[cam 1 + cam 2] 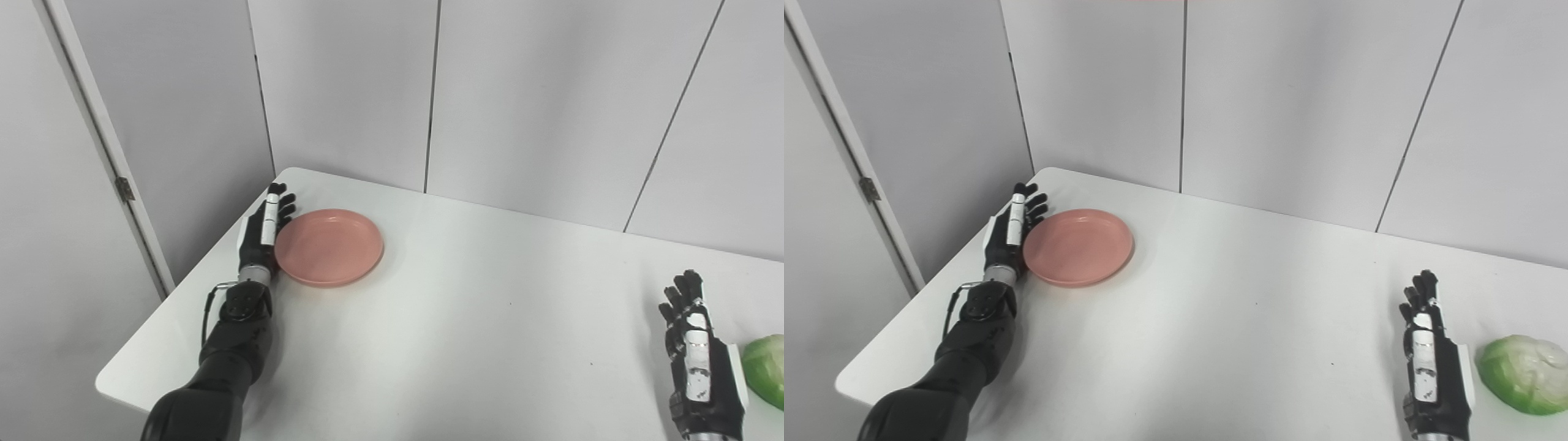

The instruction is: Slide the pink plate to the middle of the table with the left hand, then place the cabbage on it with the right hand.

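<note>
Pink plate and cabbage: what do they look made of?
The pink plate looks like matte plastic or melamine: even colour, soft sheen, no glaze glare. The cabbage has pale green, veined, slightly glossy leaves; real or a plastic replica, I cannot tell. The table top is smooth white, probably laminate.
</note>
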Action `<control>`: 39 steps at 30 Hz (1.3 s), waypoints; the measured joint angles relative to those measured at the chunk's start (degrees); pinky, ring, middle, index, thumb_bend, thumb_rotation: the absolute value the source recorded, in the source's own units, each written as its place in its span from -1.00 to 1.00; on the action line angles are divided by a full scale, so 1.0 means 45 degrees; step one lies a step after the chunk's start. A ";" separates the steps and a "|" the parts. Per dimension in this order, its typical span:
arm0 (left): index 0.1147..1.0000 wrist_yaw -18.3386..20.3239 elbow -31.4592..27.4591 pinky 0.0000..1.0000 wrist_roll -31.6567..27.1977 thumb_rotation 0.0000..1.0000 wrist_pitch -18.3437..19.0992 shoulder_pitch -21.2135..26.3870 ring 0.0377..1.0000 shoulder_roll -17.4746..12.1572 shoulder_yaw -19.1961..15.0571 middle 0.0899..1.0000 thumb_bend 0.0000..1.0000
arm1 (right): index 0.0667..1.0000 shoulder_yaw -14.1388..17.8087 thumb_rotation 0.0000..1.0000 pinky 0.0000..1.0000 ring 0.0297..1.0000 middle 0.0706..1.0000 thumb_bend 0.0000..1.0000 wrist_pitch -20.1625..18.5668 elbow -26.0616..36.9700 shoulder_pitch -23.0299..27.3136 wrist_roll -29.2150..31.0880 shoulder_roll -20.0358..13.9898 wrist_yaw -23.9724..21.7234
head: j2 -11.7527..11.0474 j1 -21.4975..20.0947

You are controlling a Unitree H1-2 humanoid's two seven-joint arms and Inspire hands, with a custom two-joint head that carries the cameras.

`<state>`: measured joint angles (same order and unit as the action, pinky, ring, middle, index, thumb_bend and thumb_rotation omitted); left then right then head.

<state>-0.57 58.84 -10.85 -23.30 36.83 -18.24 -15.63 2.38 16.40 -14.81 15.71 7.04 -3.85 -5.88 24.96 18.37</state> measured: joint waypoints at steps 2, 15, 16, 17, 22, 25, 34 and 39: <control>0.59 0.0056 -0.0427 0.82 0.0006 1.00 0.0148 -0.0045 0.69 0.0348 0.0206 0.62 0.51 | 1.00 -0.0010 0.94 1.00 1.00 1.00 0.21 -0.0002 0.0006 0.0000 -0.0016 0.0004 0.0000 | 0.0059 -0.0097; 0.60 0.0866 -0.3329 0.84 -0.0227 1.00 0.1805 -0.0928 0.70 0.2075 0.1029 0.63 0.53 | 1.00 -0.0047 0.90 1.00 1.00 1.00 0.28 -0.0008 -0.0033 0.0036 -0.0194 0.0071 0.0051 | 0.0449 -0.0996; 0.60 0.0878 -0.3480 0.83 -0.0227 1.00 0.1896 -0.1012 0.70 0.2127 0.1104 0.63 0.53 | 1.00 -0.0052 0.90 1.00 1.00 1.00 0.27 -0.0008 -0.0044 0.0044 -0.0237 0.0091 0.0068 | 0.0527 -0.1248; 0.62 0.0915 -0.3689 0.85 -0.0227 1.00 0.2057 -0.1092 0.72 0.2180 0.1216 0.64 0.52 | 1.00 -0.0057 0.88 1.00 1.00 1.00 0.32 -0.0007 -0.0057 0.0051 -0.0276 0.0106 0.0088 | 0.0624 -0.1502; 0.65 0.1247 -0.4985 0.89 -0.0216 1.00 0.2688 -0.1704 0.74 0.2548 0.1842 0.67 0.50 | 1.00 -0.0077 0.85 1.00 1.00 1.00 0.43 -0.0015 -0.0055 0.0090 -0.0592 0.0208 0.0347 | 0.0897 -0.2321; 0.64 0.1527 -0.5264 0.87 -0.0206 1.00 0.2848 -0.1839 0.71 0.2687 0.2073 0.66 0.52 | 1.00 -0.0123 0.83 1.00 1.00 1.00 0.42 -0.0145 0.0073 0.0060 -0.0742 0.0308 0.0471 | 0.1094 -0.2910; 0.64 0.1857 -0.6243 0.86 -0.0183 1.00 0.3507 -0.2344 0.74 0.3018 0.2668 0.67 0.51 | 1.00 -0.0363 0.92 1.00 1.00 1.00 0.26 -0.0317 0.0416 -0.0082 -0.1363 0.0913 0.1101 | 0.1601 -0.4413; 0.66 0.2102 -0.6523 0.87 -0.0188 1.00 0.3628 -0.2498 0.74 0.3120 0.2962 0.68 0.48 | 1.00 -0.0520 0.94 1.00 1.00 1.00 0.25 -0.0659 0.0544 -0.0129 -0.1697 0.1151 0.1325 | 0.1758 -0.4824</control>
<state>8.89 29.49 -11.69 -6.97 25.59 -4.20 -2.30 0.04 13.44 -12.36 15.13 -0.60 1.32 0.08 32.87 -3.34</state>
